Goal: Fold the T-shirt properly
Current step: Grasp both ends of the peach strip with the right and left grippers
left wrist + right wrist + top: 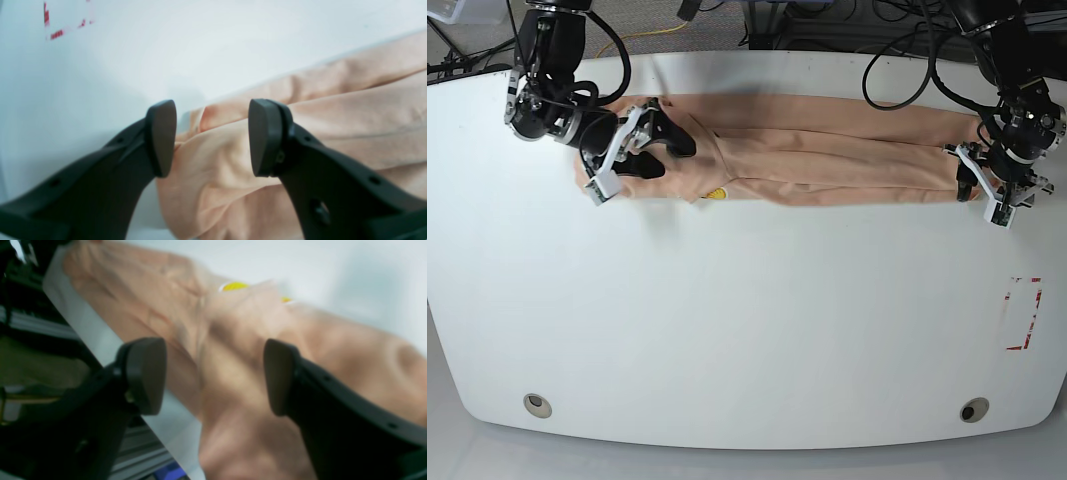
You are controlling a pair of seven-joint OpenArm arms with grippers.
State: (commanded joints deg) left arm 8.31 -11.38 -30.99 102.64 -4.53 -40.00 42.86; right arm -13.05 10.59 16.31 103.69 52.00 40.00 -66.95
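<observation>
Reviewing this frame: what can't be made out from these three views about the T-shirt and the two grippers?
- Right wrist view: motion blur smears the T-shirt; the yellow mark is unreadable.
- Base view: the right gripper covers the T-shirt's end, hiding the collar and sleeves.
- Left wrist view: the left gripper is open around the cloth, but contact cannot be told; the frame edge cuts the T-shirt off.
- Base view: the red marks are too small to identify.
</observation>
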